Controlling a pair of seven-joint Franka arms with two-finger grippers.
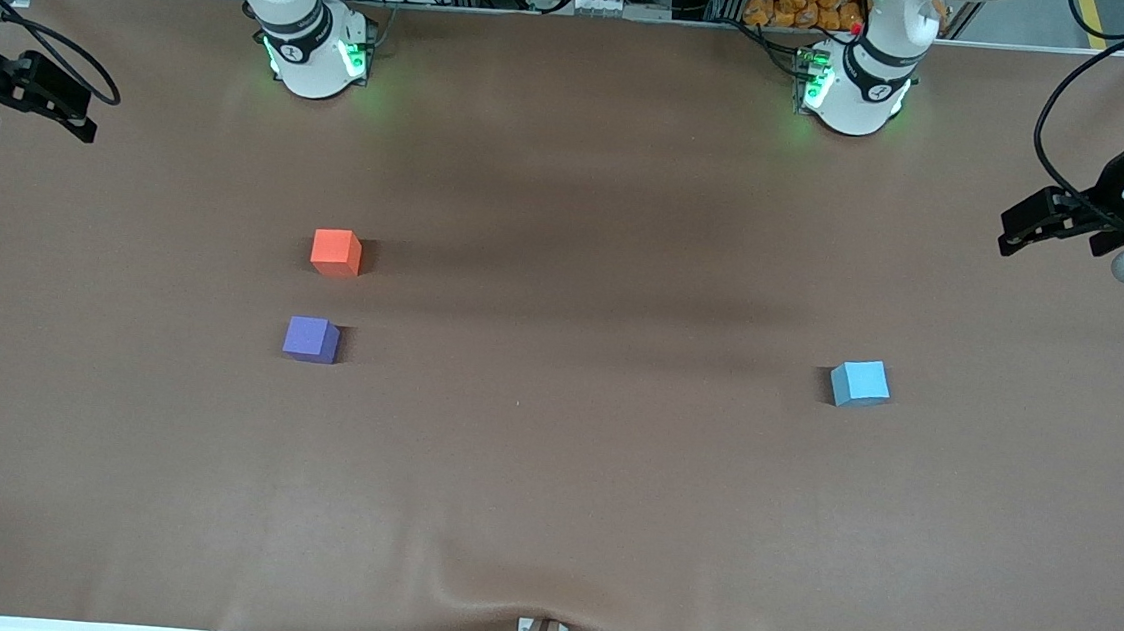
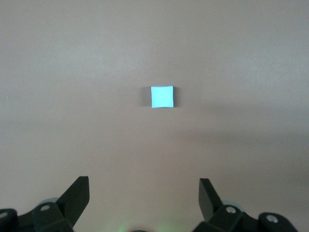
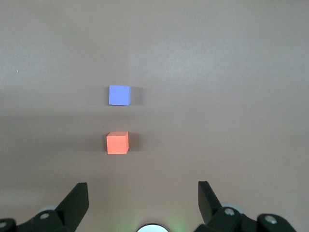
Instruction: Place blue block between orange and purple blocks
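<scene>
Looking down at the bench (image 1: 547, 505), I am seeing nothing picked up yet: the blue block (image 1: 860, 383) is sitting alone toward the left arm's end, well apart from the other two cubes. The orange block (image 1: 336, 252) and the purple block (image 1: 310, 339) are lying near each other toward the right arm's end, the purple one nearer the front camera, with a bare gap between them.

I am holding the left pincer (image 1: 1015, 234) up over the edge of the bench at its own end, fingers spread apart and empty; its wrist view is showing the blue block (image 2: 162, 96) ahead of the open fingers. The right pincer (image 1: 86, 123) is waiting over its own end, also spread and empty, with the orange block (image 3: 117, 142) and purple block (image 3: 119, 94) in its wrist view.

I am judging the step in hand to be the reach for the blue cube. To do it well, I am planning to centre the left pincer over the cube, square the fingers to its flat faces, then descend straight so neither finger nudges it. The gap looks narrow, so a centred grip will matter at release.
</scene>
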